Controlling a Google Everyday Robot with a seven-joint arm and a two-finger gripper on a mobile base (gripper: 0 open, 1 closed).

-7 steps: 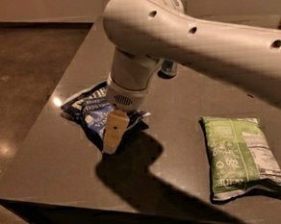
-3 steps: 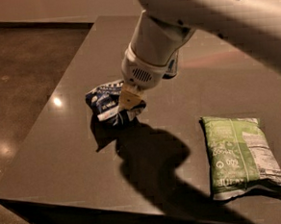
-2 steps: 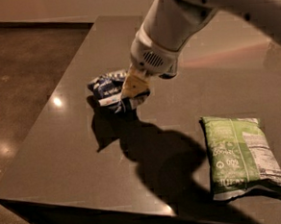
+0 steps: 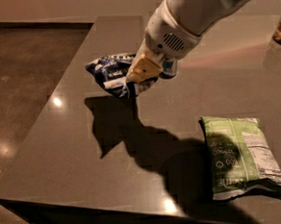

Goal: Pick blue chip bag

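Where the pincer [image 4: 138, 71] clamps its tan fingers onto it, the blue chip bag [image 4: 108, 74] hangs crumpled, its white lettering too creased to read. It sits at the far left part of the desk [image 4: 56, 153] and looks raised off the surface, with its dark shadow [image 4: 113, 119] cast just below. The white arm [image 4: 196, 9] reaches in from the upper right. A slim can [image 4: 170, 69] peeks out behind the pincer. Well apart, a light green chip bag [image 4: 240, 157] lies flat near the desk's front right edge.
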